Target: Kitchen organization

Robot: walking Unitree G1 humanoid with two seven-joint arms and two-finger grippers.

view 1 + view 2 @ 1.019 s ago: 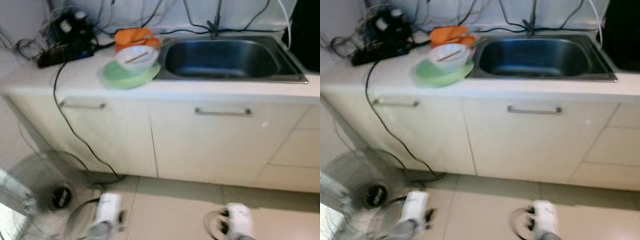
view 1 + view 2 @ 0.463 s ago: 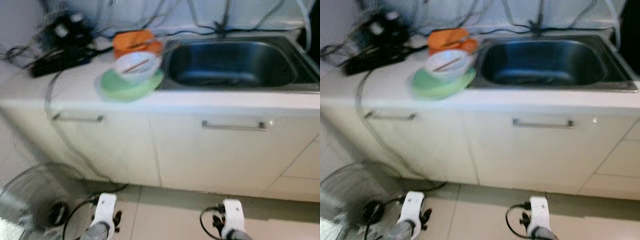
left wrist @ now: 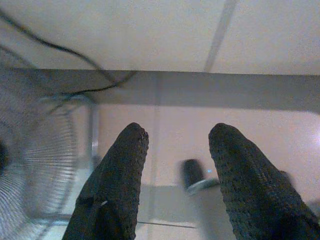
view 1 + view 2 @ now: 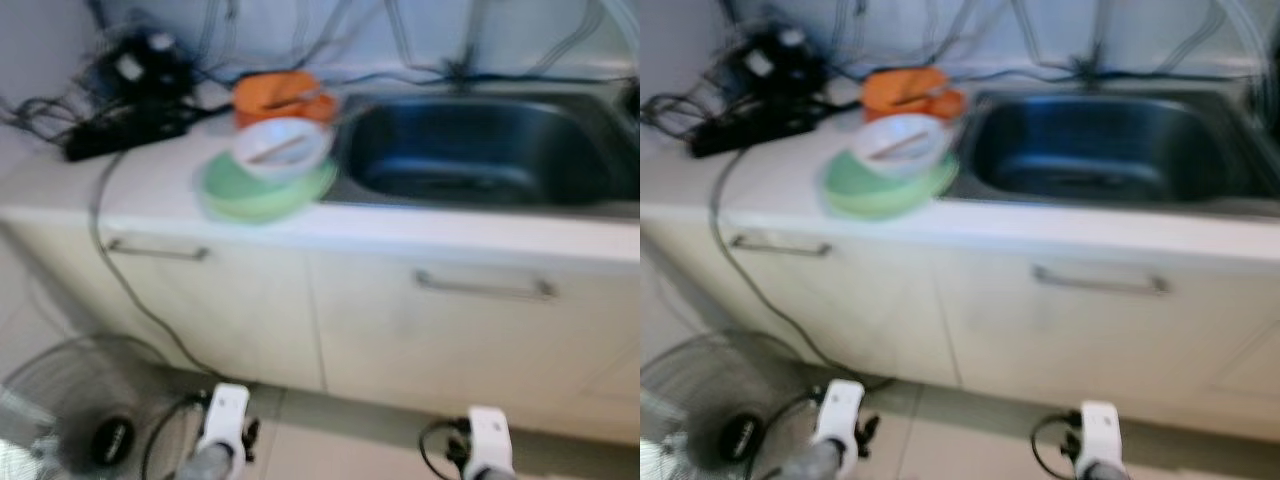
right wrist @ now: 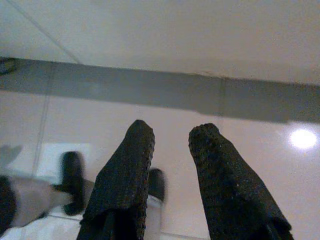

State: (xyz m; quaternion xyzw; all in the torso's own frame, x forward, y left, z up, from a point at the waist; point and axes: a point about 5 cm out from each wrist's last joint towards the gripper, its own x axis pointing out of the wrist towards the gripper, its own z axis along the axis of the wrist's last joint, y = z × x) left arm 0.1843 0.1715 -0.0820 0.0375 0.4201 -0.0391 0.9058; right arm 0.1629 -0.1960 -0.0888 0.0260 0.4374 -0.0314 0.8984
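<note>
Left gripper (image 3: 177, 150): hung low over the floor tiles; fingers held apart, nothing between them.
Right gripper (image 5: 171, 150): also low over the tiles; fingers spread a little, nothing gripped.
Floor fan (image 4: 75, 410): wire grille seen on the floor just beside the left gripper, on its outer side; a black cable (image 4: 115, 270) is run from there up the cabinet front to the counter.
Cabinet doors (image 4: 400, 320): pale fronts with bar handles, faced by both grippers and rising above them.
Counter (image 4: 150, 175): white top, well above and ahead of both grippers.
White bowl (image 4: 281, 148): stacked on a green plate (image 4: 263, 193), up ahead of the left gripper near the sink edge; a thin stick-like item is laid in the bowl, too blurred to name.
Orange dish (image 4: 278, 92): just behind the bowl, towards the wall.
Sink (image 4: 480, 150): steel basin, above and ahead of the right gripper, touching distance from the plate's rim.
Power strip and cables (image 4: 130, 95): dark tangle at the counter's far left end.
</note>
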